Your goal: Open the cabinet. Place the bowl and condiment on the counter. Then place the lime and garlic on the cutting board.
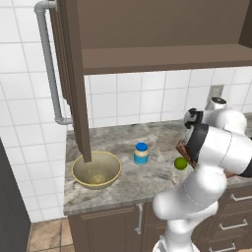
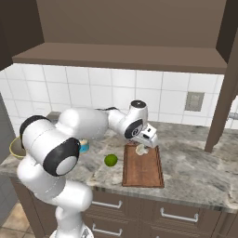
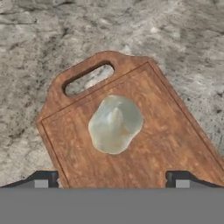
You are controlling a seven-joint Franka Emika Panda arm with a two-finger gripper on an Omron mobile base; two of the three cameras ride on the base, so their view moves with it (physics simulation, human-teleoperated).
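1. While white tiles backed the marbled surface (image 2: 195, 162), the cutting board (image 2: 143, 168) lay centre frame, long axis running toward the wall.
2. Garlic (image 3: 115, 124) sat near the board's handle end; the gripper (image 3: 112, 179) hung open above it.

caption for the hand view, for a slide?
Open gripper above the garlic, which lies on the cutting board near its handle end.

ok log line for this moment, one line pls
gripper: open above garlic | garlic: on cutting board | lime: on counter | bowl, condiment: on counter
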